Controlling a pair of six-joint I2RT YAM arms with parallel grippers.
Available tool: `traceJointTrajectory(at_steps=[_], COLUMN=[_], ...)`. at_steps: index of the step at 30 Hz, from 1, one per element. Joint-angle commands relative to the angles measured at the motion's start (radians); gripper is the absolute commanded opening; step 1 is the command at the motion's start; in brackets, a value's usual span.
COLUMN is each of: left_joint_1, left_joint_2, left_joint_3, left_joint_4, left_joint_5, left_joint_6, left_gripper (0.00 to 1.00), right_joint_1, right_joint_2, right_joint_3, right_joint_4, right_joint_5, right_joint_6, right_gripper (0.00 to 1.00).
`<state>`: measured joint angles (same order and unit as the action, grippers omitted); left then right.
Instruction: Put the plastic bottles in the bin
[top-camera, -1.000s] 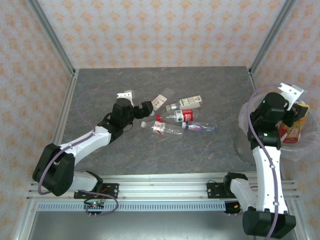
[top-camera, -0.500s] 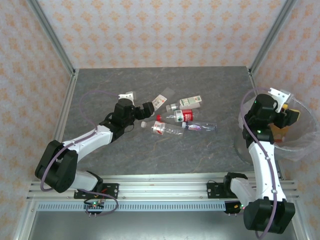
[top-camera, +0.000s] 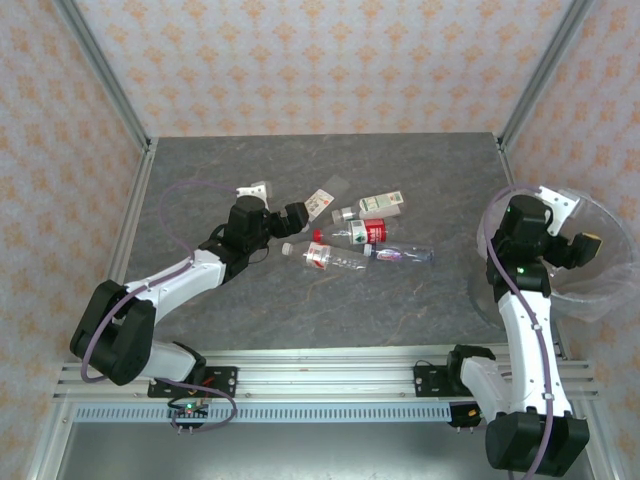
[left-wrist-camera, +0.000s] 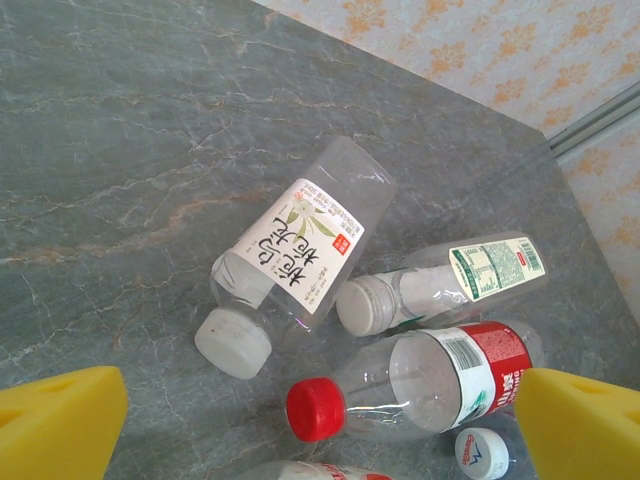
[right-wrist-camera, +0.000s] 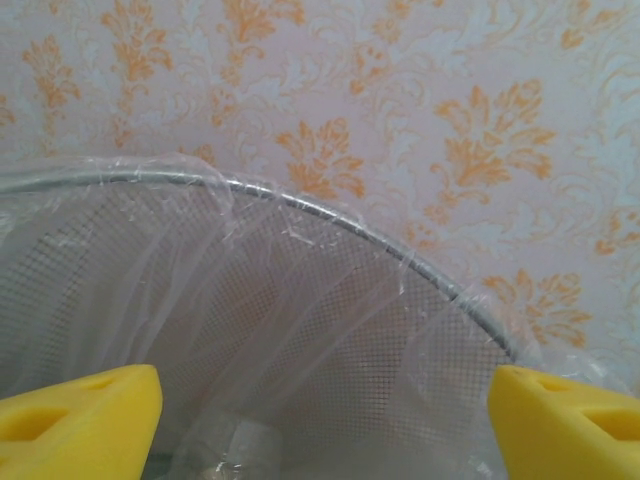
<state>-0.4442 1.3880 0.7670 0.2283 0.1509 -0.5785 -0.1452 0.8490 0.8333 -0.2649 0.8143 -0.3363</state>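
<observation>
Plastic bottles (top-camera: 362, 234) lie on their sides in a loose cluster near the middle of the grey worktop (top-camera: 330, 310), well apart from the bin (top-camera: 612, 216) at its right edge. The left hand (top-camera: 289, 221) hovers just beside the cluster's left end, its yellow pads (left-wrist-camera: 60, 425) spread wide and empty above a white-capped bottle (left-wrist-camera: 300, 250) and a red-capped bottle (left-wrist-camera: 430, 385). The right hand (top-camera: 576, 233) hangs over the bin's bag-lined mouth, released, holding nothing.
</observation>
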Motion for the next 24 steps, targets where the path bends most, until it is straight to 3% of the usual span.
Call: traceJointTrajectory(at_steps=[1, 2, 12, 18, 24], left_joint_1=[0.006, 0.006, 0.006, 0.006, 0.006], left_joint_2=[0.003, 0.003, 0.021, 0.035, 0.036], left_joint_3=[0.023, 0.022, 0.034, 0.043, 0.045], left_joint_4=[-0.013, -0.017, -0.027, -0.041, -0.057], left_joint_5=[-0.001, -0.003, -0.004, 0.003, 0.012], left_joint_6=[-0.011, -0.011, -0.019, -0.022, -0.011], left_gripper=[1.00, 1.00, 1.00, 1.00, 1.00], right_joint_1=[-0.003, -0.003, 0.001, 0.007, 0.013], right_joint_2=[-0.005, -0.007, -0.042, -0.124, -0.154], right_joint_3=[0.035, 0.035, 0.071, 0.092, 0.142], right_joint_4=[-0.063, -0.065, -0.114, -0.117, -0.142], right_joint_5=[-0.046, -0.051, -0.119, -0.286, -0.530], right_joint_6=[0.058, 0.066, 0.104, 0.157, 0.242], right_gripper=[0.96, 0.99, 0.99, 0.99, 0.99])
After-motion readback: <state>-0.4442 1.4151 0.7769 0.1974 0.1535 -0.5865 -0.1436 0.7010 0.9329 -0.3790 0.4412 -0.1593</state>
